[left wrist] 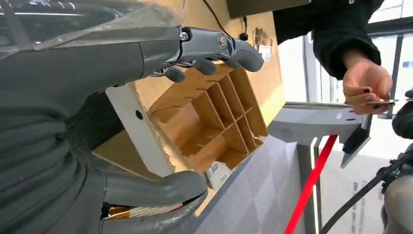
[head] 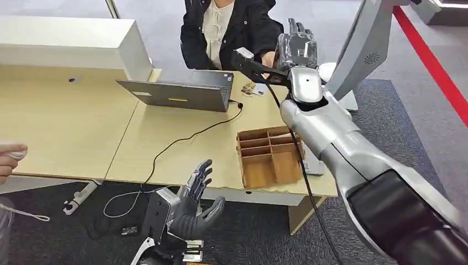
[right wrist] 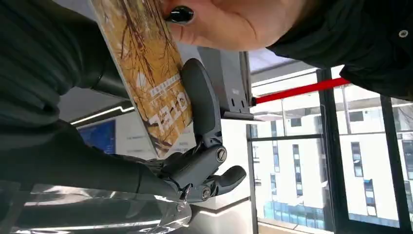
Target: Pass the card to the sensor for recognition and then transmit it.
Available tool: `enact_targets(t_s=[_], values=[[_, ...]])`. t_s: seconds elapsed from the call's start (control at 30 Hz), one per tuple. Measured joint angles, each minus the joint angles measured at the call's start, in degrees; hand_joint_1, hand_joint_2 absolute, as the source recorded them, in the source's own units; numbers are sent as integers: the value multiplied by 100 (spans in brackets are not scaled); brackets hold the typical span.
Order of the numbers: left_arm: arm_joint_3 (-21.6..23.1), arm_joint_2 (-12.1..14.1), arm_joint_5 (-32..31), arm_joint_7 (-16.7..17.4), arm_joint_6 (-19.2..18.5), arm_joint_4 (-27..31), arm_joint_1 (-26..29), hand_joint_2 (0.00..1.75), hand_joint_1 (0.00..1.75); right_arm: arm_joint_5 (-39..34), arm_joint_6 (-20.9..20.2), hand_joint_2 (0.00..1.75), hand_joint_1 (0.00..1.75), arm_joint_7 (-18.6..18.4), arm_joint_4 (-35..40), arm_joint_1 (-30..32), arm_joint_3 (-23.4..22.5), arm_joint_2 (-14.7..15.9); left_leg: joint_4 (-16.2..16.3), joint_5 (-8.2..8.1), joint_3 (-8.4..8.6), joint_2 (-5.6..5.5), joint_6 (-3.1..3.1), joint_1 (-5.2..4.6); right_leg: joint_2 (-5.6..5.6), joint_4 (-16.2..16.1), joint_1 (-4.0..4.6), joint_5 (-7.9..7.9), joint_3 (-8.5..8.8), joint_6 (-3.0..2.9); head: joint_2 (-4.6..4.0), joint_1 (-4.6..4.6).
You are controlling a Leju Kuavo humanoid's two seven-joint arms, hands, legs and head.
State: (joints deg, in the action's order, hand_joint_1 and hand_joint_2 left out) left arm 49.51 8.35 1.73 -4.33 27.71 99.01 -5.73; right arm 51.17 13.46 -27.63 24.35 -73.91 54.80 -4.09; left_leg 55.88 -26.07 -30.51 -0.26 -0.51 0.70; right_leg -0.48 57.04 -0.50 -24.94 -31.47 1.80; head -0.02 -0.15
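right hand clamps card; person's hand pinches its far end.

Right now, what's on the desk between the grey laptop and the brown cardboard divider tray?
In the head view, a black cable crosses bare desktop between laptop and tray.

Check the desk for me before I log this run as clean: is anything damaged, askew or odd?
Mostly tidy. The wooden divider tray sits at the desk's front edge, slightly askew to it. The desk's edge there looks rough and chipped in the left wrist view. The laptop and its cable look normal.
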Motion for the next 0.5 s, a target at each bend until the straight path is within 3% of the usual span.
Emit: enact_targets(t_s=[0.5], values=[[0, 15, 0, 57, -28, -11, 14, 175, 0, -68, 44, 175, 0, -166, -203, 152, 0, 92, 0, 0, 1, 0, 0, -1, 0, 0, -1, 0, -1, 0, 0, 0]])
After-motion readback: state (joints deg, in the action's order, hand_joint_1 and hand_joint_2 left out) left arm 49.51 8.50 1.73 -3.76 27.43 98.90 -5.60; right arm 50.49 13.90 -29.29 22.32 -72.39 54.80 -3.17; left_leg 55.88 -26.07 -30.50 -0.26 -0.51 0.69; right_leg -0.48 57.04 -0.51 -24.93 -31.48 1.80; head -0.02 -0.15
